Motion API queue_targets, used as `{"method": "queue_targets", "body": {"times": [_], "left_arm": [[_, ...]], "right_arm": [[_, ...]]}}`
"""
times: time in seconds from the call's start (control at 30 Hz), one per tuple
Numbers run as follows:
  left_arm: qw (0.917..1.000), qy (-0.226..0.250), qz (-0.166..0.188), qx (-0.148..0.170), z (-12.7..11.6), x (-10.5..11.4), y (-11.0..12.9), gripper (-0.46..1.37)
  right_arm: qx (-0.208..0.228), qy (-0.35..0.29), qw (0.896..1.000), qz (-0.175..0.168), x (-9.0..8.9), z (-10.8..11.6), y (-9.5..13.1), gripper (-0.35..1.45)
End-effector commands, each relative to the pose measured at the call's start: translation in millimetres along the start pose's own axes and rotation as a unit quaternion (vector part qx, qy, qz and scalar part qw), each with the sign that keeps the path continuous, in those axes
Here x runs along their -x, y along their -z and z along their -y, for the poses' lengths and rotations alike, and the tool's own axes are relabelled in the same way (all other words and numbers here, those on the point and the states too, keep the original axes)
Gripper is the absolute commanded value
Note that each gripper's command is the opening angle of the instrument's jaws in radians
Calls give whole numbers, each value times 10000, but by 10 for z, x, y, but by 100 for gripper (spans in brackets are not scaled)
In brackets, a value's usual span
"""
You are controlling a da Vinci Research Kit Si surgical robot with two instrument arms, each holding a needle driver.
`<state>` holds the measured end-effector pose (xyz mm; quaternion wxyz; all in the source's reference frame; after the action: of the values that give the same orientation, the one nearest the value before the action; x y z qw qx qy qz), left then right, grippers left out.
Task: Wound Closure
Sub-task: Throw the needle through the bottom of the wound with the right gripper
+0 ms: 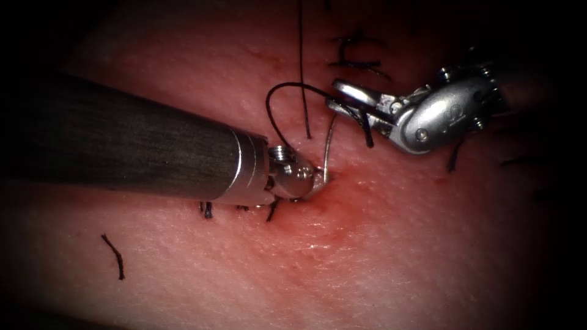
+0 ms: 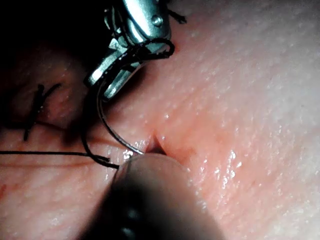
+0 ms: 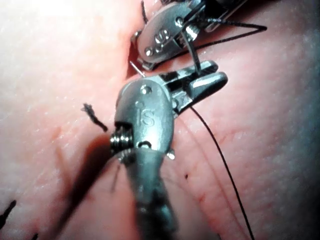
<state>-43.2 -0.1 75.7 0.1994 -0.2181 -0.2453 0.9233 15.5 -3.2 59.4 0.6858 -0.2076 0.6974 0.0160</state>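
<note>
At the middle of the tissue (image 1: 379, 256), my left tool (image 1: 315, 180) has its tip pressed down at the cut (image 1: 330, 183), where red fluid (image 1: 330, 211) has pooled. Its jaws are buried behind its own wrist, so I cannot tell how they stand or whether they hold anything. From that spot the needle (image 1: 329, 150) rises as a thin pale curve; its lower end sits at the tissue surface beside the left tip, and I cannot make out how deep it goes. In the left wrist view the needle (image 2: 107, 127) arcs from the cut up to the right tool (image 2: 117, 75).

My right tool (image 1: 342, 101) comes in from the tissue's upper right, jaws parted at the needle's upper end, where the thread (image 1: 272, 101) joins. The thread loops out to the left of the jaws and curls down toward the left tool's wrist; another strand runs up off the top edge of the endoscope view. Tied stitches (image 1: 358, 58) lie above the right tool, partly lost in shadow. A cut end of thread (image 1: 114, 256) lies loose toward the tissue's lower left corner.
</note>
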Motion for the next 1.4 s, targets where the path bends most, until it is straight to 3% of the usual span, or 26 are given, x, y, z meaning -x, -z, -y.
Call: {"method": "queue_targets", "body": {"times": [0.03, 0.6, 1.4], "left_arm": [[10000, -33, -1, -48, 0, 1, 1, 133], [9995, 316, -80, 44, 3, -2, 10, 129], [9994, 319, -80, 42, 3, -3, 9, 128]], "right_arm": [[29, 21, 10000, -7, 1, 3, 1, -35], [-267, 449, 9986, 114, 12, 44, 14, -35], [-317, 504, 9981, 186, 19, 60, 21, -35]]}}
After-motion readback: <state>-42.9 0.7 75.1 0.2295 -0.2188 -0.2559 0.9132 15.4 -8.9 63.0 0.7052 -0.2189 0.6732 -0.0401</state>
